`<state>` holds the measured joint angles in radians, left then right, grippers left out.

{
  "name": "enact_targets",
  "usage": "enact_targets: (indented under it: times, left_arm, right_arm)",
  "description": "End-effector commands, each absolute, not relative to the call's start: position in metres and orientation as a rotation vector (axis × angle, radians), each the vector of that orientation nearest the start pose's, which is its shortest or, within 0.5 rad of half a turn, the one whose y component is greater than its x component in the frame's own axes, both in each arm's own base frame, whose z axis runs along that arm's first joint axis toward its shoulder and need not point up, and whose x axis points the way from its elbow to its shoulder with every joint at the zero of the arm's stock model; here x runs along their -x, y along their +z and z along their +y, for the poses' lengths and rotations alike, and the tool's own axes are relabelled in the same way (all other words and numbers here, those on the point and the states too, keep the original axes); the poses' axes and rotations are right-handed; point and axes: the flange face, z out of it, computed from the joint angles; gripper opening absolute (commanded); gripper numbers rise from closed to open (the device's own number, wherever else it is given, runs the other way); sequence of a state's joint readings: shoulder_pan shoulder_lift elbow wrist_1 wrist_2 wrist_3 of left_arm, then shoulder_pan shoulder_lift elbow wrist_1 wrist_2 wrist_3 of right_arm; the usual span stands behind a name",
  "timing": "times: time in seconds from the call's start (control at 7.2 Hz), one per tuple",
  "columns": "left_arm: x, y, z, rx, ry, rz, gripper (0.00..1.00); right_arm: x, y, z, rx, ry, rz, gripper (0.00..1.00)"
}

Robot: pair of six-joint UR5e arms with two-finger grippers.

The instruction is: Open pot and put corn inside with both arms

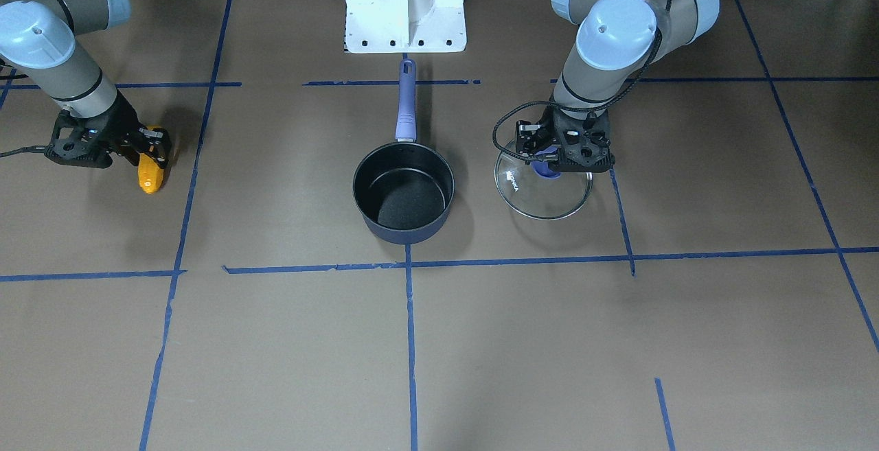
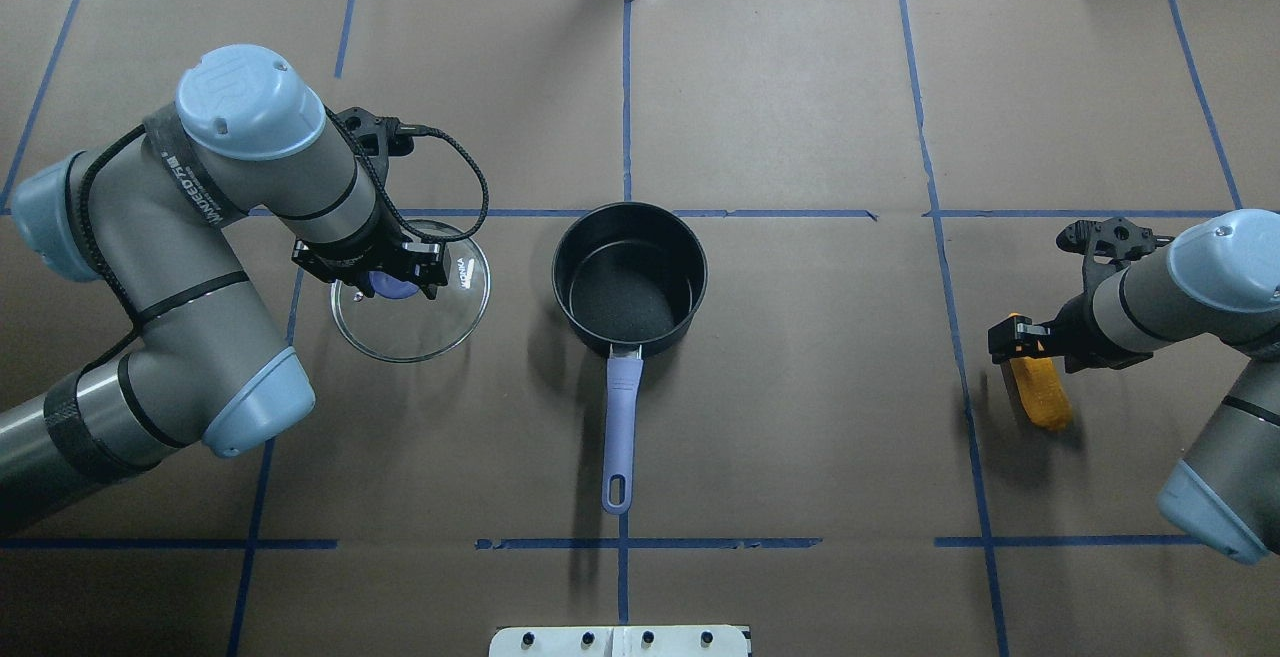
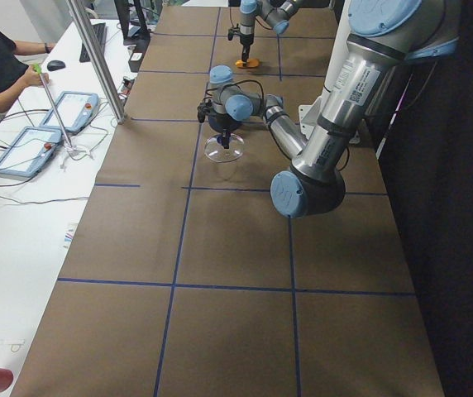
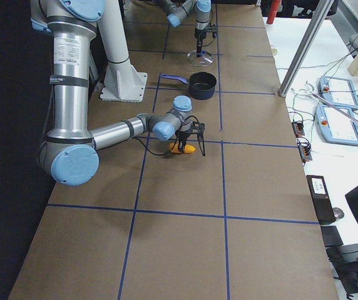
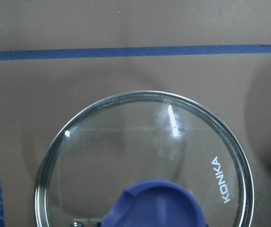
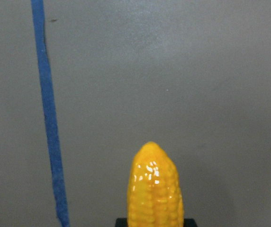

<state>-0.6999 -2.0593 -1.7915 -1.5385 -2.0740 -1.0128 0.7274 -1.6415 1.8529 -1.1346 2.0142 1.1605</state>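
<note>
At the right gripper (image 1: 152,151): closing on one end of the corn (image 1: 150,176), low over the table, well apart from the pot (image 1: 404,197).
Over at the left gripper (image 1: 551,163): pinching the blue knob (image 5: 159,205), with the glass lid (image 1: 549,202) just beside the pot. That leaves the mouth clear for the drop, I'd say.
Textures: corn bumpy, glossy, oblong; lid clear, metal-rimmed; pot round, dark, speckled inside, lavender handle pointing toward the robot.

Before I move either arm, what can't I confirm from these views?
Left jaws on the lid knob: cropped by the left wrist view's bottom edge; hidden beneath the left arm overhead.
Right jaws on the corn: cropped at the right wrist view's bottom edge; partly hidden beneath the gripper overhead.
</note>
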Motion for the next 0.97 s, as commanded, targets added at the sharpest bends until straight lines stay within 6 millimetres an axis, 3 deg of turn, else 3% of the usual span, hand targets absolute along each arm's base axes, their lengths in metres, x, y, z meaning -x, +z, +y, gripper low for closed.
enact_targets:
  times: [0.0, 0.42, 0.83]
  left_arm:
    - [-0.433, 0.290, -0.465, 0.010, 0.048, 0.816, 0.25]
    - [-0.441, 0.302, -0.455, 0.021, 0.060, 0.797, 0.30]
    - [-0.462, 0.323, -0.457, -0.004, 0.071, 0.794, 0.30]
  right_arm:
    - [0.292, 0.506, -0.384, 0.008, 0.157, -0.780, 0.00]
    - [0.273, 0.446, -0.387, -0.007, 0.179, -0.803, 0.00]
    - [0.289, 0.362, -0.418, -0.020, 0.191, -0.829, 0.00]
